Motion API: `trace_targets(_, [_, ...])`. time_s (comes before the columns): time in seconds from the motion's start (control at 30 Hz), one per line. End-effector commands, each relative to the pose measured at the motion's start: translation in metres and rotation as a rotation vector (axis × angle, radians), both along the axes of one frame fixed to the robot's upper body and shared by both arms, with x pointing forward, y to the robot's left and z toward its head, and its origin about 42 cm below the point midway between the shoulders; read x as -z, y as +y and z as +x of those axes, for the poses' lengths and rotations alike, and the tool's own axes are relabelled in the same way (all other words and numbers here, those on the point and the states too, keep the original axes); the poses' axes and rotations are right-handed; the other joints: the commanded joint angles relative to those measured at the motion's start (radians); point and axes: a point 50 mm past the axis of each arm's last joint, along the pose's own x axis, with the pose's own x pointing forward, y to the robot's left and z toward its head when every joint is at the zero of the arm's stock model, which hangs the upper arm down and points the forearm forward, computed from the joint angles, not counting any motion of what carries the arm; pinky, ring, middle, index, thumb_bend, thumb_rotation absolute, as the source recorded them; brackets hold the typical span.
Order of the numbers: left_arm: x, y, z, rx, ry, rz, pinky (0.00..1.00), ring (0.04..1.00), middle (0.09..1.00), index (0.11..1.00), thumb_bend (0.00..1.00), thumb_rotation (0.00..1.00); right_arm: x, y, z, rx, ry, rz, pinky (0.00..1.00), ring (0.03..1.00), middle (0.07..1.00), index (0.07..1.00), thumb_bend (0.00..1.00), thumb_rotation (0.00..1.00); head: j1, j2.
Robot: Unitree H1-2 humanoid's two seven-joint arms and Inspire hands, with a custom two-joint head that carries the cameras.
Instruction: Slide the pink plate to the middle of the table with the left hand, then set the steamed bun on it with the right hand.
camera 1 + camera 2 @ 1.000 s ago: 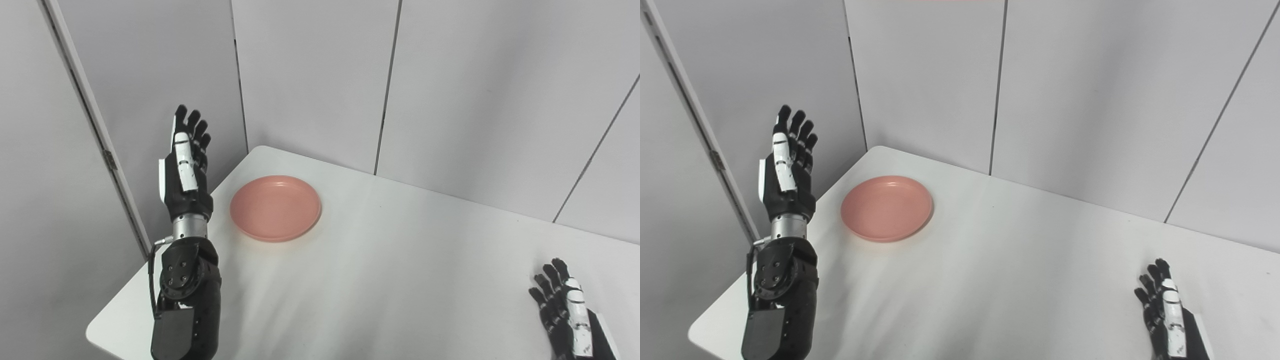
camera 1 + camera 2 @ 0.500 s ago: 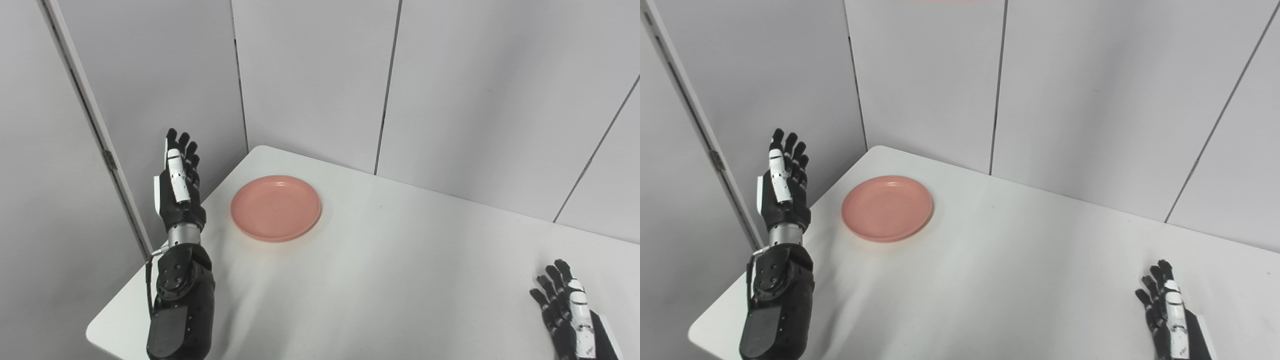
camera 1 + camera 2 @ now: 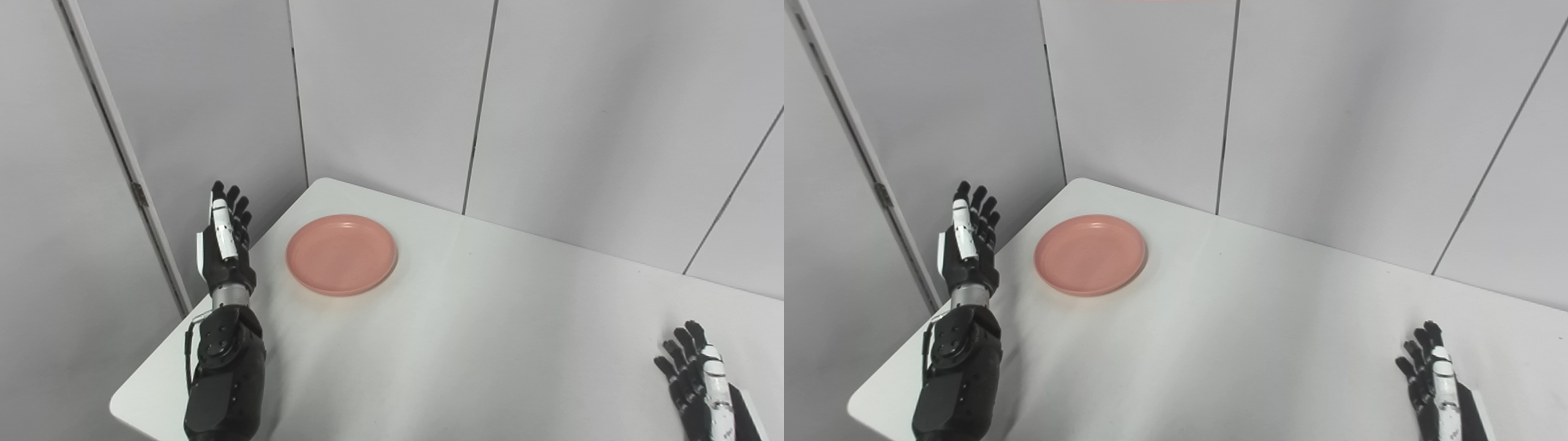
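A round pink plate (image 3: 342, 254) lies flat on the white table (image 3: 478, 343) near its far left corner, with nothing on it. My left hand (image 3: 224, 245) is raised edge-on at the table's left edge, just left of the plate and apart from it, fingers straight and open. My right hand (image 3: 704, 386) rests open at the table's near right, fingers spread, holding nothing. No steamed bun shows in either view.
Grey wall panels (image 3: 392, 92) stand close behind the table's far edge. A door frame with a hinge (image 3: 141, 195) stands to the left of the left arm. The table's left edge (image 3: 184, 324) runs under my left forearm.
My left hand has come down and a little nearer the table's edge, fingers still straight. The right hand has sunk slightly. The plate has not moved; the view shifted a little.
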Motion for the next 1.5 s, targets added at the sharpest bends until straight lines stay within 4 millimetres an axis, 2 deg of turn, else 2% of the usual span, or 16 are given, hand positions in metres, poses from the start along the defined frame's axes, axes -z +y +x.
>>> trace_targets(0.0, [-0.025, 0.006, 0.011, -0.001, -0.072, 0.033, 0.98, 0.950, 0.954, 0.960, 0.43, 1.00, 0.022, -0.013, -0.012, 0.033, 0.116, -0.027, 1.00, 1.000, 1.000, 1.000, 0.10, 1.00, -0.001, 0.002])
trace_targets(0.43, [-0.007, 0.004, 0.018, 0.025, 0.005, 0.000, 1.00, 0.952, 0.961, 0.968, 0.41, 1.00, 0.022, -0.014, -0.012, 0.033, 0.117, -0.028, 1.00, 1.000, 1.000, 1.000, 0.10, 1.00, 0.000, 0.005])
trace_targets(1.07, [0.032, -0.008, 0.036, 0.103, 0.139, -0.032, 0.97, 0.946, 0.959, 0.964, 0.40, 1.00, 0.020, -0.011, -0.014, 0.035, 0.116, -0.029, 1.00, 1.000, 1.000, 1.000, 0.09, 1.00, -0.008, 0.006])
trace_targets(1.27, [0.040, -0.021, 0.042, 0.144, 0.158, -0.044, 0.95, 0.942, 0.949, 0.953, 0.39, 1.00, 0.019, -0.010, -0.014, 0.036, 0.114, -0.030, 1.00, 1.000, 1.000, 1.000, 0.09, 1.00, -0.013, 0.003])
trace_targets(1.47, [0.050, -0.041, 0.052, 0.228, 0.192, -0.050, 0.93, 0.928, 0.937, 0.938, 0.40, 1.00, 0.019, -0.008, -0.015, 0.029, 0.111, -0.022, 1.00, 1.000, 1.000, 1.000, 0.09, 1.00, -0.020, 0.004])
